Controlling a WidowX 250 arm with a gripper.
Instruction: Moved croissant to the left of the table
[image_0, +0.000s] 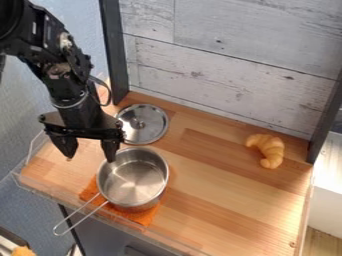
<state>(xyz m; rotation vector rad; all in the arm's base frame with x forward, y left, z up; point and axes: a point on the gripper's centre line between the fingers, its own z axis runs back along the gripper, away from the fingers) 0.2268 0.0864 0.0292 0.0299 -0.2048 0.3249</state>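
The gripper (90, 152) hangs open over the left part of the wooden table (220, 210), with nothing between its fingers. Its right finger is by the upper left rim of a metal pot. A golden-brown croissant (268, 150) lies on the right side of the table, near the back wall and well apart from the gripper.
The metal pot (137, 182) stands on an orange cloth (143, 216), its long handle pointing to the lower left. Behind it lies a round metal lid (143, 124). Dark posts stand at both back corners, and a clear low rail (87, 210) runs along the front left edge.
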